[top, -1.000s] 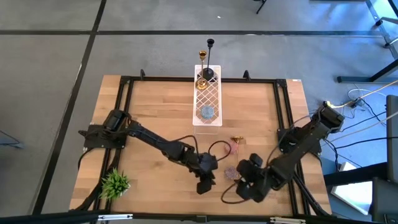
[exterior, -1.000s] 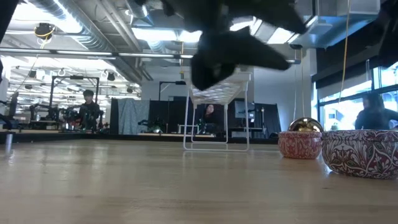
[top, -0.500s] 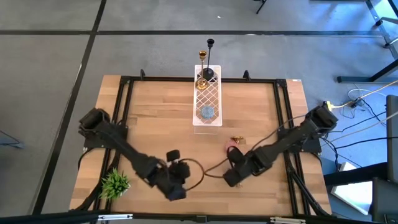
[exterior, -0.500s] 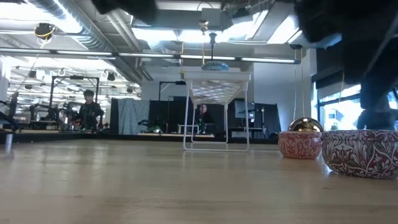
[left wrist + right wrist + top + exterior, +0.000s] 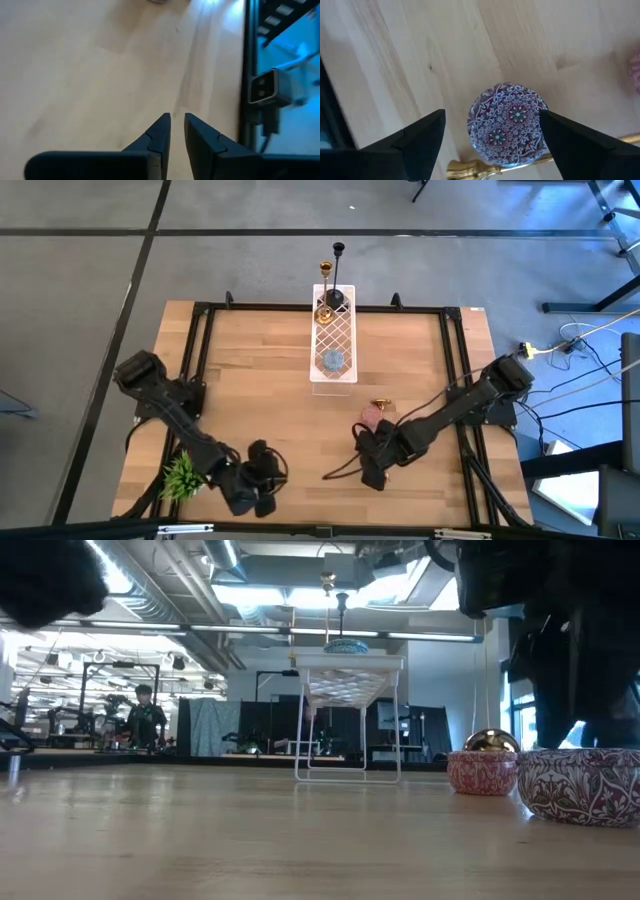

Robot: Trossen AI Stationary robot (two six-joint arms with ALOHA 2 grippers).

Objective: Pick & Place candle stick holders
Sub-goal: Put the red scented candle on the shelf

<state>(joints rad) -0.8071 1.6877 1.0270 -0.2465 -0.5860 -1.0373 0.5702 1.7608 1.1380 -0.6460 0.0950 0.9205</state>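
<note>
The left hand (image 5: 262,502) hangs low over the front of the tabletop (image 5: 250,380), close to the green plant (image 5: 182,474). Its two fingers (image 5: 159,131) are almost touching, with only a thin gap, and nothing is between them. Below them is bare wood.

The right hand (image 5: 368,471) is over the front right part of the tabletop. Its fingers (image 5: 422,131) are spread wide. Right under it, between the two fingers, sits a small round bowl (image 5: 509,123) with a red and blue flower pattern. A gold holder (image 5: 485,167) lies on its side, touching the bowl's edge. The hand is not holding either one.

The other end of that gold holder (image 5: 381,405) lies on the wood, just beside a small pink bowl (image 5: 372,415).

At the back of the tabletop stands a white rack (image 5: 333,335). A black holder (image 5: 337,280) and a gold holder (image 5: 325,292) stand upright at its far end. A blue round dish (image 5: 332,361) rests on the rack nearer the front.

From the low camera, two patterned bowls (image 5: 575,785) sit at the right, with a shiny gold ball shape behind one. A person (image 5: 145,720) is in the room far behind.
</note>
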